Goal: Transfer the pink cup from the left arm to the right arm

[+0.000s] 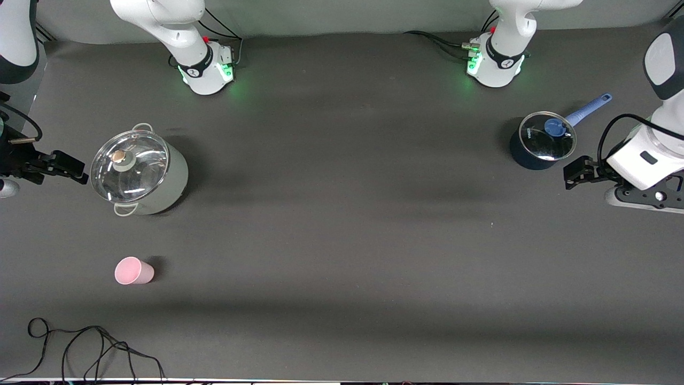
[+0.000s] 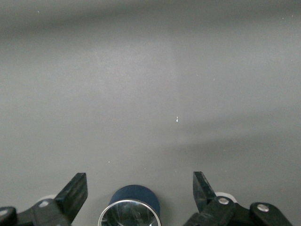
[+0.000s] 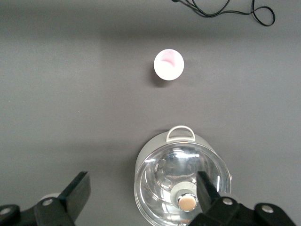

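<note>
Both our left hand and right hand hang open and empty, and the pink cup stands at the pot's 6 o'clock, so the right arm's reach could tip it.

robot lab, dark mat table, cables

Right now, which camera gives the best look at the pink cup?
The right wrist view: it looks down into the pink cup, standing upright with its mouth open, apart from the grey lidded pot. The front view shows the cup small, nearer the camera than that pot, at the right arm's end of the table. The left wrist view does not show it.
</note>
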You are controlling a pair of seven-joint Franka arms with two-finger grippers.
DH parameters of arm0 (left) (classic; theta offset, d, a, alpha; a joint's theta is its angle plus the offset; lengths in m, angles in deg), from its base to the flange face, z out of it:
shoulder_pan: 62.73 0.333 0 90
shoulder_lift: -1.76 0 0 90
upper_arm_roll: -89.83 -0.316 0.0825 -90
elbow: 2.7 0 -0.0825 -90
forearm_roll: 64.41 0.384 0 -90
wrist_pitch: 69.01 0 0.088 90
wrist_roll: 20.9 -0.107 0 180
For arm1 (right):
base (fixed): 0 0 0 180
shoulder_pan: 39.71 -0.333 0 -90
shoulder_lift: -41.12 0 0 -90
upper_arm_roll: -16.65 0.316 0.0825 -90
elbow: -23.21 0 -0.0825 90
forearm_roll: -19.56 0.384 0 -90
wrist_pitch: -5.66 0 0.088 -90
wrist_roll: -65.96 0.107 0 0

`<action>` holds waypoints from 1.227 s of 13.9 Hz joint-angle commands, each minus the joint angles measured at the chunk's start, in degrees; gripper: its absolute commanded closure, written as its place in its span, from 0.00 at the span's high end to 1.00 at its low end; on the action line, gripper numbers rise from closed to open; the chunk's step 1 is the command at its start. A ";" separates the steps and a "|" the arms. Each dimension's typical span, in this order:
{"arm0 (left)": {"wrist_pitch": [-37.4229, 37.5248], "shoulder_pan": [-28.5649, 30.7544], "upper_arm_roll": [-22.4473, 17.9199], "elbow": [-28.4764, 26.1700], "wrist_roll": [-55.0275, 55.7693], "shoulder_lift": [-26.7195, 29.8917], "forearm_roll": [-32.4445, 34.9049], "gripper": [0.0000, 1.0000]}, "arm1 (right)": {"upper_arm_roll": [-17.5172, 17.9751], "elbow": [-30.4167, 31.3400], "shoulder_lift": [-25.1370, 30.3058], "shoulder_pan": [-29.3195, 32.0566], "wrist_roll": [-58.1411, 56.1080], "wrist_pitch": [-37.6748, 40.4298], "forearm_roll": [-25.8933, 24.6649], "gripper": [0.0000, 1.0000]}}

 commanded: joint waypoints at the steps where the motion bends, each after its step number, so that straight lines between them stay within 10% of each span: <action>1: 3.46 0.35 0.36 3.21 -0.29 -1.44 -0.56 1.00 | -0.16 -2.03 -0.81 -0.38 0.93 1.94 1.10 1.00; 17: 8.92 -0.35 0.79 6.46 -0.55 -1.18 -0.73 1.00 | -4.64 -1.94 -0.72 -5.05 0.49 2.73 1.63 1.00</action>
